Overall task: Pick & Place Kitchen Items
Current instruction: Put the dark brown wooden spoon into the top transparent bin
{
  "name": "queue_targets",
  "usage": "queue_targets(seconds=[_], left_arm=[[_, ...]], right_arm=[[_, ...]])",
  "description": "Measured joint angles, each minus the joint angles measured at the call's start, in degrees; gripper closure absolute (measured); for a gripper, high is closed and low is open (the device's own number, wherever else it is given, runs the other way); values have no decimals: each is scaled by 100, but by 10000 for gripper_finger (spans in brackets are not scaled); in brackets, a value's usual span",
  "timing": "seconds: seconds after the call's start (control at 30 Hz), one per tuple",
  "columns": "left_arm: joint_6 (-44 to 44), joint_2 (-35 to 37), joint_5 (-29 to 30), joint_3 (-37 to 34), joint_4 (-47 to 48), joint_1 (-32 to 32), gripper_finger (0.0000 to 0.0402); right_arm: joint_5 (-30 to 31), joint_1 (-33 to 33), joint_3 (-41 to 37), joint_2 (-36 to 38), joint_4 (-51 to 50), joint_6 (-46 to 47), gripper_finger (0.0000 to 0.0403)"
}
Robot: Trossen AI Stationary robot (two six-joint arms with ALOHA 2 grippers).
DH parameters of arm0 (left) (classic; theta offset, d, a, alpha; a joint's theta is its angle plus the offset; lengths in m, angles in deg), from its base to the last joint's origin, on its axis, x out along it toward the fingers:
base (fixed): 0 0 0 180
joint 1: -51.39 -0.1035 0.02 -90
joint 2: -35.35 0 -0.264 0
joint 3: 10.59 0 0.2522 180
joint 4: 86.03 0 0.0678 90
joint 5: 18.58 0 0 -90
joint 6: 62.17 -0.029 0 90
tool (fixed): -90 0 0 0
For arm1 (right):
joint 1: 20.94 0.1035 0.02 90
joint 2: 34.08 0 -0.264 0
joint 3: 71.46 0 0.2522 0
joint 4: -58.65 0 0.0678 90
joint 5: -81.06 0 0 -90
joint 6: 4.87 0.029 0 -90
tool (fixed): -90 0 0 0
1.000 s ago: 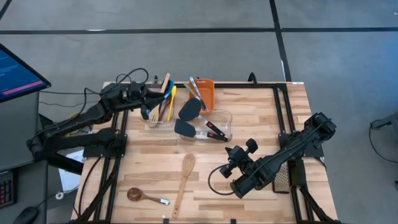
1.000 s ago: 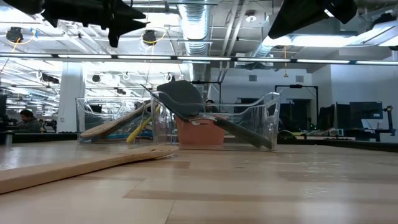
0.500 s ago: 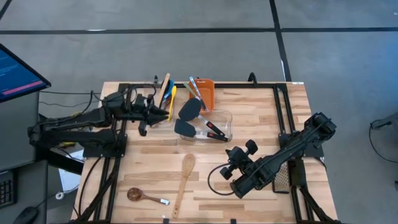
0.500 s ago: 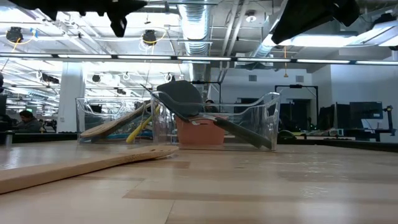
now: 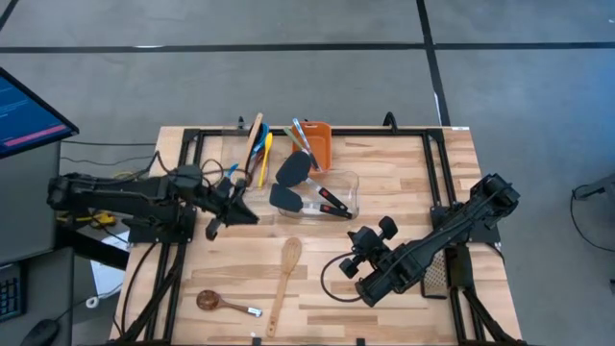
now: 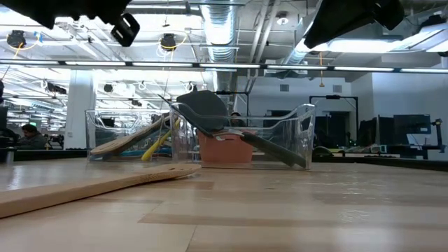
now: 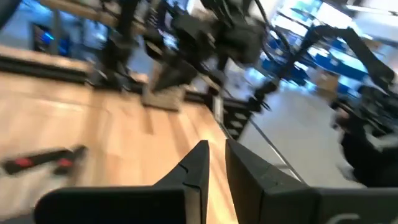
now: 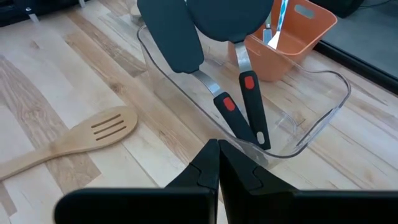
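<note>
My left gripper [image 5: 251, 217] hovers above the table just near of the left clear tub [image 5: 248, 183]; its fingers [image 7: 200, 168] stand a narrow gap apart with nothing between them. That tub holds wooden, blue and yellow utensils [image 5: 258, 152] that lean on its rim. Two black turners [image 8: 205, 37] lie in the middle clear tub [image 5: 338, 197], their red-marked handles on its floor. A wooden slotted spatula [image 5: 284, 277] and a small brown spoon [image 5: 219, 303] lie flat on the table. My right gripper [image 8: 217, 152] is shut and empty, raised just short of the middle tub's near end.
An orange bin [image 5: 321, 144] with more utensils stands behind the tubs at the far edge. Black frame rails [image 5: 437, 183] run along the table's left and right sides. Bare wood [image 5: 394, 178] lies between the middle tub and the right rail.
My left gripper has swung away from above the left tub toward the table's near edge, sinking a little and turning from pointing at the tub to pointing toward the right edge. It carries nothing. The utensils have not moved.
</note>
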Motion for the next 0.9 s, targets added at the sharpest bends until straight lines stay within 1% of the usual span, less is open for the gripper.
queue_targets(seconds=[0.27, 0.37, 0.47, 0.6, 0.7, 0.8, 0.9], left_arm=[[32, 0, -488, -306, -1, 825, 385], [220, 2, -718, -392, -15, 1137, 390], [290, 0, -804, -458, 3, 1439, 395], [299, -4, -806, -461, -51, 1726, 397], [637, -9, -746, -466, -200, 1785, 396], [989, -9, -461, -466, -571, 1792, 398], [1039, -9, -386, -466, -1124, 1799, 398]], right_arm=[[1, 0, 0, 0, -1, -2, 403], [1, 0, 0, 0, -3, -2, 403], [3, 0, 0, 0, -3, -4, 403], [3, 0, 0, 0, -3, -4, 403], [3, 0, 0, 0, -3, -4, 403], [4, 0, 1, 0, -3, -4, 403], [5, 0, 0, 0, 2, -4, 403]])
